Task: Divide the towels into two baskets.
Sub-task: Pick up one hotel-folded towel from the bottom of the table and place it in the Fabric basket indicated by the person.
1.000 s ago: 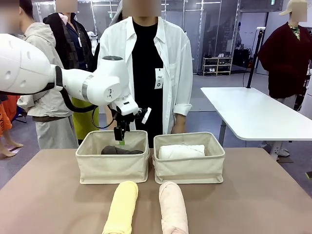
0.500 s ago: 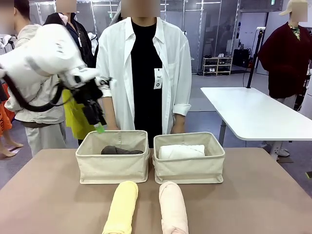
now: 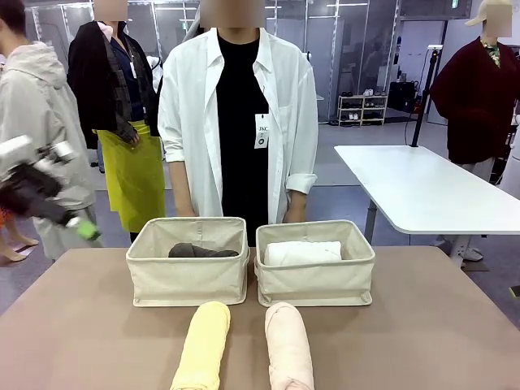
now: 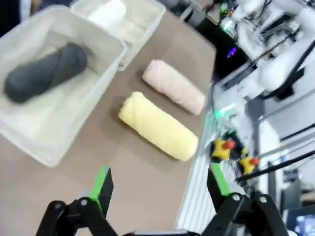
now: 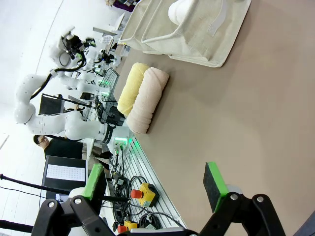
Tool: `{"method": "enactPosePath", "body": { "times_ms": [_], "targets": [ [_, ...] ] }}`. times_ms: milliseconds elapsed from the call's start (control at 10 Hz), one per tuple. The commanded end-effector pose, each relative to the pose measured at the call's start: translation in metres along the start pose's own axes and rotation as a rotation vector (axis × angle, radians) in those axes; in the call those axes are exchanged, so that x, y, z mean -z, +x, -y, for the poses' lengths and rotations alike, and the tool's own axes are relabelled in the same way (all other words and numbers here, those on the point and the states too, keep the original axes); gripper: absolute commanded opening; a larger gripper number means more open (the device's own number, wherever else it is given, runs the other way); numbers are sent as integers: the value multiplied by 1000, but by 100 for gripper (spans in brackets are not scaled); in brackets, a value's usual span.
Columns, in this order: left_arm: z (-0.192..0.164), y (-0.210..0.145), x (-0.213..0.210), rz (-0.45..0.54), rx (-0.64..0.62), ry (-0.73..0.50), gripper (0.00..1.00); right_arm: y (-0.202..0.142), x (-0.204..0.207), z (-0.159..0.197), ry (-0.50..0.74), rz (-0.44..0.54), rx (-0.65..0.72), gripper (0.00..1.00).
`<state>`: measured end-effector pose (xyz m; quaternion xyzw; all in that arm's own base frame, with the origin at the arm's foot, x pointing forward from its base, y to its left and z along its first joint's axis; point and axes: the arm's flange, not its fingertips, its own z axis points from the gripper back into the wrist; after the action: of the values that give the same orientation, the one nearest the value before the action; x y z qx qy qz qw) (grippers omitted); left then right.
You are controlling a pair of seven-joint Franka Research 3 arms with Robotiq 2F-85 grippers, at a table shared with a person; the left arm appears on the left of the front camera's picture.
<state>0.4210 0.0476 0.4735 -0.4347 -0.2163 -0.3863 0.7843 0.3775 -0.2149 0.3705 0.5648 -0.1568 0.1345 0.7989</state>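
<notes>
**A:** Front view: what step is the sort at?

**B:** Half done, by my reading. The dark grey rolled cloth towel [image 3: 203, 251] lies in the left beige canvas basket [image 3: 187, 286]. The white rolled cloth towel [image 3: 303, 253] lies in the right beige canvas basket [image 3: 315, 286]. The yellow rolled cloth towel [image 3: 203, 345] and the pale pink rolled cloth towel [image 3: 288, 345] lie side by side on the brown table [image 3: 439, 325], just in front of the baskets. The left claw [image 3: 85, 231] hangs, blurred, near the table's far left corner.

**A:** Left wrist view?

**B:** The left claw is spread, with nothing held. The yellow rolled cloth towel lies nearest it.

**A:** Right wrist view?

**B:** The right claw [image 5: 155, 183] is likewise spread and empty. It is over bare table, well apart from the towels.

**A:** Next move?

**B:** Likely this: centre a claw across one table towel, pinch, lift clear of the rim, and release inside a basket. One towel goes to each.
</notes>
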Motion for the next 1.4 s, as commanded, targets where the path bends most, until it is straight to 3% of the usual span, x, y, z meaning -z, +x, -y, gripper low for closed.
{"method": "enactPosePath", "body": {
  "times_ms": [0,300,400,500,800,900,1300],
  "targets": [
    [-6,-70,-36,221,-84,-77,96,-1,3,-1,-6,21,-16,100],
    [-20,-147,-75,335,-213,-98,96,-1,3,-1,-6,21,-16,100],
    [-25,-169,-81,328,-271,-107,96,-1,3,-1,-6,21,-16,100],
    [-27,-180,-91,338,-251,-74,96,-1,3,-1,-6,21,-16,100],
    [-49,-170,-117,210,-366,41,96,-1,3,-1,-6,21,-16,100],
    [-34,-188,-98,320,-315,-31,96,-1,3,-1,-6,21,-16,100],
    [-34,-188,-98,320,-315,-31,96,-1,3,-1,-6,21,-16,100]
  ]
}}
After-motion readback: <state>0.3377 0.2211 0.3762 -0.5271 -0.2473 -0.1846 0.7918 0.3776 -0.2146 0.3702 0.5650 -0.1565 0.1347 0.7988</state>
